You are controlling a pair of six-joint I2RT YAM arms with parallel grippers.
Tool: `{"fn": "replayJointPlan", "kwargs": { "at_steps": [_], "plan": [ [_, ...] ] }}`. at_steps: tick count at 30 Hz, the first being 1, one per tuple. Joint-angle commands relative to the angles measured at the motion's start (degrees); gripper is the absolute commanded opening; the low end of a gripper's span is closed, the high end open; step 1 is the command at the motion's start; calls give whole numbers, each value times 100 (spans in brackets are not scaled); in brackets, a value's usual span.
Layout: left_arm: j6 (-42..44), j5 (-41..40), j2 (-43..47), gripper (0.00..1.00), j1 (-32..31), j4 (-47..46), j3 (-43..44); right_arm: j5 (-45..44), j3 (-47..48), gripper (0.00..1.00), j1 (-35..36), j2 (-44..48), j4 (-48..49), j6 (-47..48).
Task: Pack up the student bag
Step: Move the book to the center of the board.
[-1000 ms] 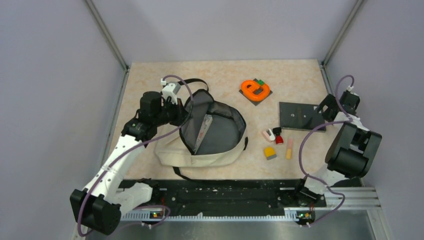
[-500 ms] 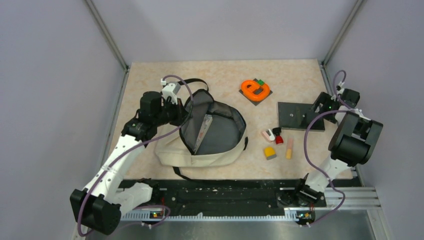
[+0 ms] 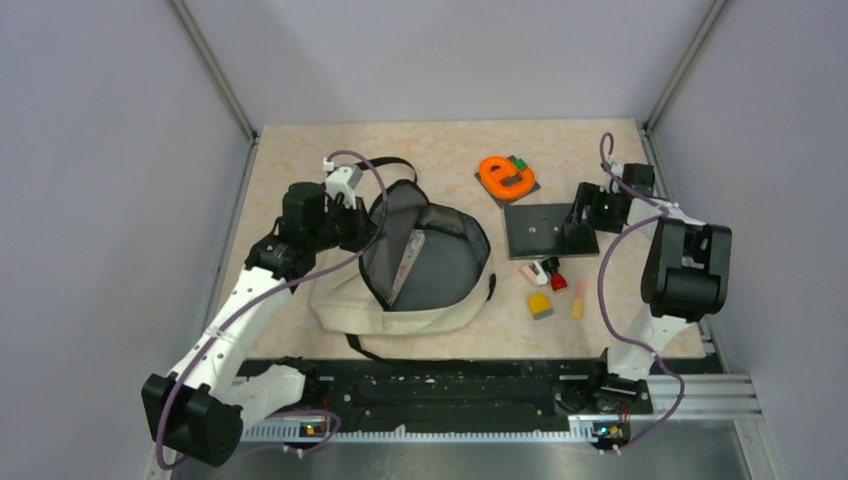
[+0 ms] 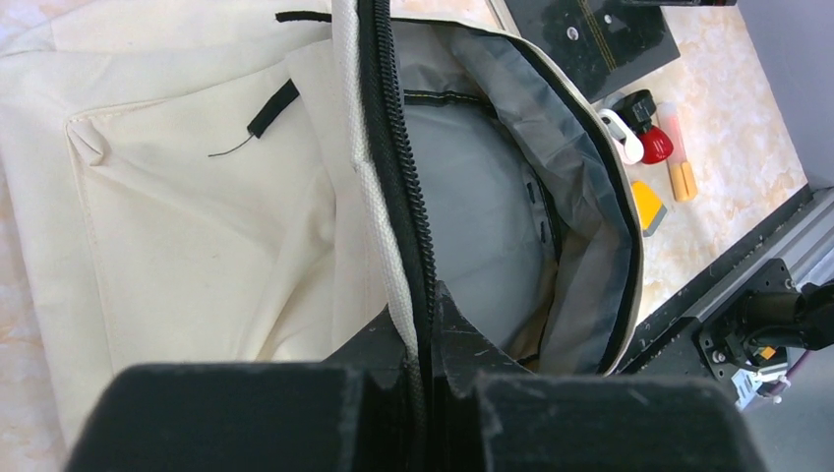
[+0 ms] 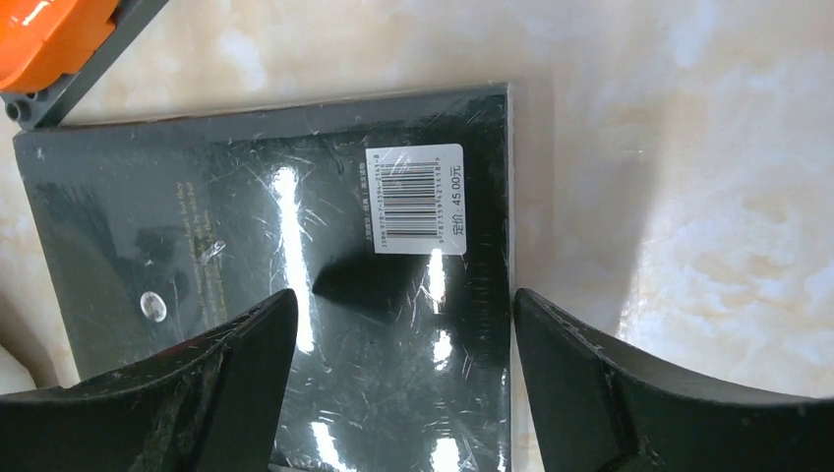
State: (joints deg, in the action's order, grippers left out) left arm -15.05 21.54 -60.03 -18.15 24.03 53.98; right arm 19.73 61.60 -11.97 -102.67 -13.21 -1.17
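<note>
Marbled tabletop (image 3: 440, 150): left claw (image 4: 423, 324) pinches shut on the rim of the student bag (image 4: 177, 216), propping its mouth open; right claw (image 5: 401, 305), spread wide, straddles a black book (image 5: 148, 197), gripping nothing yet.

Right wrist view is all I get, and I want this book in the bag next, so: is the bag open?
Observer: Yes, the bag lies open with its grey lining showing, to the left of the book.
Operator: What keeps it open?
Observer: The left end effector is shut on its zipper edge.
Operator: Anything loose near the book?
Observer: A yellow block, an orange stick and a red-capped piece lie just on the book's near side.
</note>
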Motion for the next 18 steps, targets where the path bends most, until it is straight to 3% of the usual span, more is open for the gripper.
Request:
{"fn": "replayJointPlan", "kwargs": {
  "at_steps": [1, 5, 6, 9, 11, 14, 18],
  "plan": [
    [129, -102, -34, 0, 22, -237, 176, -189, 163, 80, 21, 321, -253, -124],
    [337, -273, -26, 0, -19, -112, 248, -374, 510, 83, -32, 81, -463, -107],
    [400, -195, -31, 4, -52, -53, 311, -303, 587, 83, -95, -21, -508, -118],
    [433, -189, -37, 44, -255, 24, 614, -136, 751, 83, -253, -275, -547, -190],
    [452, -376, -111, 62, -540, 141, 990, -28, 805, 83, -340, -372, -530, -235],
    [529, -1037, -387, 75, -1260, 274, 1744, 101, 807, 83, -410, -415, -464, -246],
    [-28, -922, -1039, 79, -1849, -201, 2251, 394, 777, 83, -513, -454, -387, -238]
  ]
}}
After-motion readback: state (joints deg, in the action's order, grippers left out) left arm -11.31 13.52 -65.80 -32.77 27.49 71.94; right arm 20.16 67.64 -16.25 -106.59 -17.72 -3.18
